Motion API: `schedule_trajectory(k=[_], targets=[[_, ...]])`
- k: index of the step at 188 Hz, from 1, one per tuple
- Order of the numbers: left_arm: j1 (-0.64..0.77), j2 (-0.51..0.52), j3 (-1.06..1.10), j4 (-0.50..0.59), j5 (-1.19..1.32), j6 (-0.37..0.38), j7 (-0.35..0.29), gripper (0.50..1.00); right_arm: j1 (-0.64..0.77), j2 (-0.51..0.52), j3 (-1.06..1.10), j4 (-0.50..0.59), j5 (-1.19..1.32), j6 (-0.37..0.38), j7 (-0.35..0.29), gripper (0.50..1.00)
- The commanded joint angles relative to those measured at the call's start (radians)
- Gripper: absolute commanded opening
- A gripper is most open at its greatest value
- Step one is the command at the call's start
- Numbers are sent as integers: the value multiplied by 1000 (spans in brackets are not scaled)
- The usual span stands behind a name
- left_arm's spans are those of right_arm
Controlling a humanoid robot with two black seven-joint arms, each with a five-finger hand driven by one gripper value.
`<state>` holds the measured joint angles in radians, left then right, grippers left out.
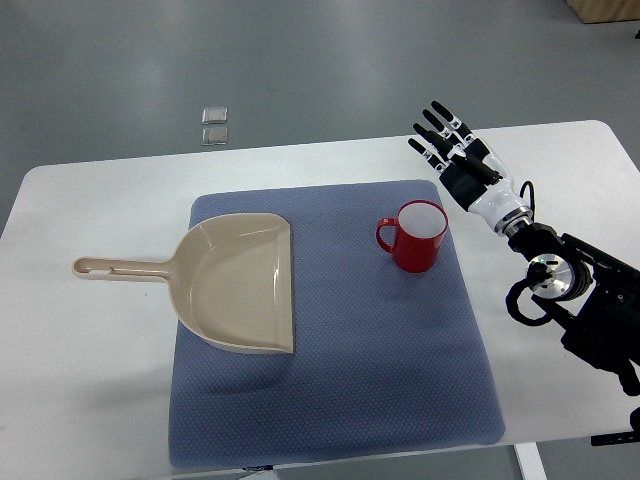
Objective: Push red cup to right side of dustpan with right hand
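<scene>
Top view: glossy red cup [419, 236] upright near textured blue mat's [400, 380] right edge; beige plastic dustpan [240, 282] at left; right hand [458, 155], fingers spread wide, empty.

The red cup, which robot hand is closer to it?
The right hand. It hovers with fingers spread just past the red cup, to its upper right in the picture, not touching it. The left hand is not in view.

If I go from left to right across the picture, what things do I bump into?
Dustpan → red cup → right hand
</scene>
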<state>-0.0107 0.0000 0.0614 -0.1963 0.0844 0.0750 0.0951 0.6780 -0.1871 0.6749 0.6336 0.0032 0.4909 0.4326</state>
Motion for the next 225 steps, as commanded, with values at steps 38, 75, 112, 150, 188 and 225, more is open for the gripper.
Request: schedule_trajectory(k=[38, 75, 112, 150, 188, 225], targets=[[0, 0, -2, 0, -2, 0, 0, 1000, 3, -8, -5, 0, -3, 6, -2, 934], [0, 0, -2, 1, -2, 0, 0, 1000, 5, -25, -11, 0, -95, 90, -3, 934], [0, 0, 0, 0, -2, 0, 0, 1000, 3, -138, -11, 11, -313, 120, 0, 934], [0, 0, 0, -3, -2, 0, 0, 1000, -5, -216, -15, 11, -531, 120, 44, 934], [0, 0, 0, -8, -2, 0, 0, 1000, -41, -210, -18, 9, -571, 120, 110, 934], [0, 0, 0, -8, -2, 0, 0, 1000, -74, -190, -18, 5, -572, 120, 158, 934]])
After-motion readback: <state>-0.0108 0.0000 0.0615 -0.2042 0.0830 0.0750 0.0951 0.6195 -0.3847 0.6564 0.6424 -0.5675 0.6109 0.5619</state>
